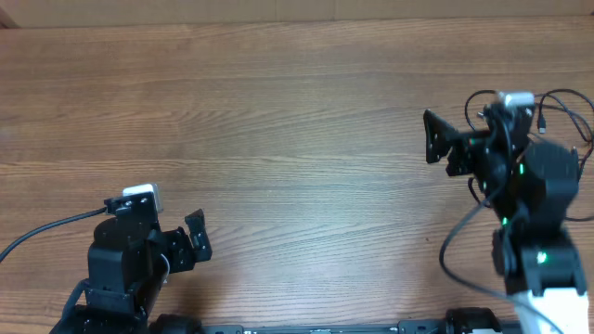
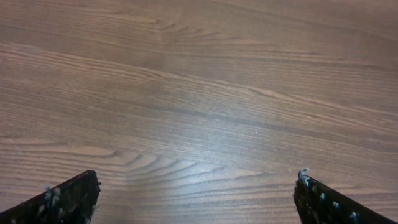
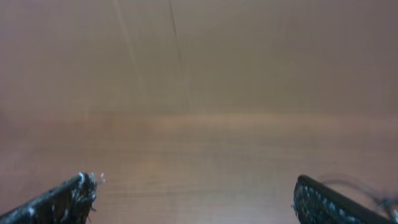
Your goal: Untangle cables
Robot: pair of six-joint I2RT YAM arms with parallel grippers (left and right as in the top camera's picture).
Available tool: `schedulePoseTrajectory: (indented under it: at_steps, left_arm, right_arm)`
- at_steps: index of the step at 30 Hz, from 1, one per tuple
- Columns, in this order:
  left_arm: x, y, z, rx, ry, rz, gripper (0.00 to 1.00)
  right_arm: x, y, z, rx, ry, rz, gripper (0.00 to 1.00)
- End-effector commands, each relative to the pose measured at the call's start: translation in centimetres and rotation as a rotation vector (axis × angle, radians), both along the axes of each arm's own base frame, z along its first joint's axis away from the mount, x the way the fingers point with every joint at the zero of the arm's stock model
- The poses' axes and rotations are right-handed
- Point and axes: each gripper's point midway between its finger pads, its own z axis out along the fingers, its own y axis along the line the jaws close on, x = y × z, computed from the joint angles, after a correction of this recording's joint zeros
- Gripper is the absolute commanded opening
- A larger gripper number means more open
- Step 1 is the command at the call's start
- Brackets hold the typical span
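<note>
Thin black cables (image 1: 568,104) loop at the far right of the table, beside and behind my right arm, which hides part of them. One small plug end (image 1: 540,122) hangs near the wrist. A blurred thin dark cord (image 3: 367,186) shows by the right finger in the right wrist view. My right gripper (image 1: 432,139) is open and empty, pointing toward the far edge of the table, away from the cables; its fingers (image 3: 196,199) frame bare wood. My left gripper (image 1: 198,235) is open and empty at the lower left, far from the cables; only wood lies between its fingers (image 2: 196,199).
The wooden table (image 1: 278,121) fills the view. A thicker black wire (image 1: 450,246) curves off the right arm near the front edge. Another thick wire (image 1: 46,230) runs from the left arm toward the left edge.
</note>
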Motion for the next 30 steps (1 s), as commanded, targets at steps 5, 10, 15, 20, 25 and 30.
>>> schedulePoseTrajectory:
  at_steps: [5, 10, 15, 20, 25, 30]
  left_arm:
    - [0.0, 0.0, -0.2, -0.005, 0.002, 0.011, 1.00]
    - [0.0, 0.0, -0.2, -0.005, 0.002, 0.012, 0.99]
    - [0.0, 0.0, -0.2, -0.005, 0.002, 0.011, 1.00]
    - [0.0, 0.0, -0.2, -0.005, 0.002, 0.012, 1.00]
    - [0.0, 0.0, -0.2, -0.005, 0.002, 0.012, 0.99]
    - [0.0, 0.0, -0.2, -0.005, 0.002, 0.011, 0.99]
  right_arm:
    - [-3.6, -0.4, -0.6, 0.005, -0.294, -0.021, 1.00]
    - [-5.9, -0.8, -1.3, 0.013, -0.443, -0.047, 1.00]
    - [-7.3, -1.1, -2.4, 0.028, -0.491, -0.081, 1.00]
    - [-8.3, -1.4, -2.9, 0.037, -0.529, -0.097, 1.00]
    - [-9.0, -1.4, -4.3, 0.040, -0.554, -0.097, 1.00]
    - [-8.6, -1.5, -6.2, 0.016, -0.488, -0.101, 1.00]
